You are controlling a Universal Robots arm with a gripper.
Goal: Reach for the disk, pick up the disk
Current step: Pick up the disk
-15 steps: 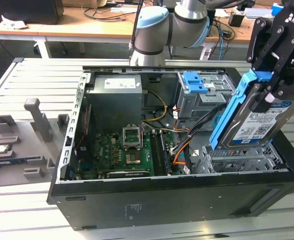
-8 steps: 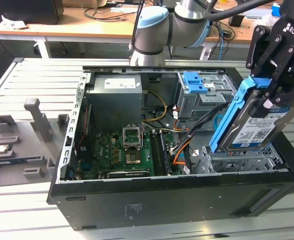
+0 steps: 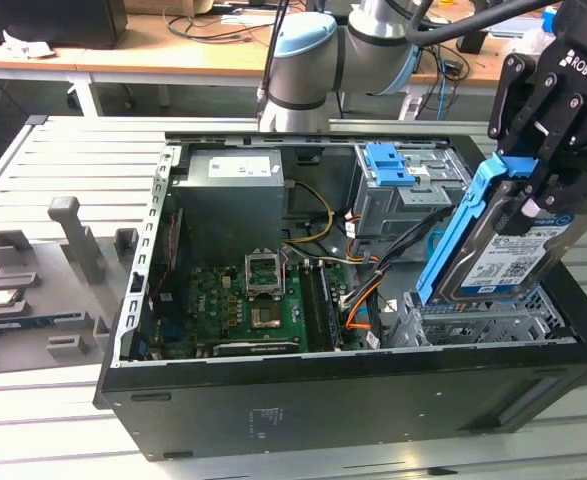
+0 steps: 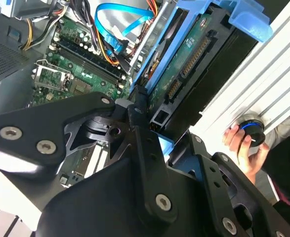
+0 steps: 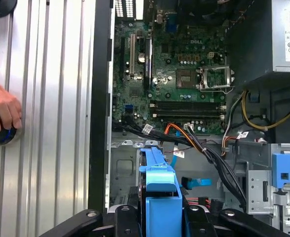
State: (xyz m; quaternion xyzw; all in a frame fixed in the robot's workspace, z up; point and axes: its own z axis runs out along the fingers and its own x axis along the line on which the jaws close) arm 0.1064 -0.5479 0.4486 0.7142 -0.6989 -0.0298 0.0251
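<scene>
Disk [image 3: 501, 262] held tilted in gripper [image 3: 535, 190], jaws clamped on upper end, lower end above drive cage [image 3: 473, 322] at exterior view's right. Open computer case [image 3: 343, 400] laid on slatted table [image 3: 33, 420]. Blue bracket [image 3: 391, 165] seen behind.

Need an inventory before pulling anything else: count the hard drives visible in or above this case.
1. The disk, in its blue carrier, is tilted above the case's front bay at the exterior view's right, clamped in the hand. The drive cage could hide others.
</scene>
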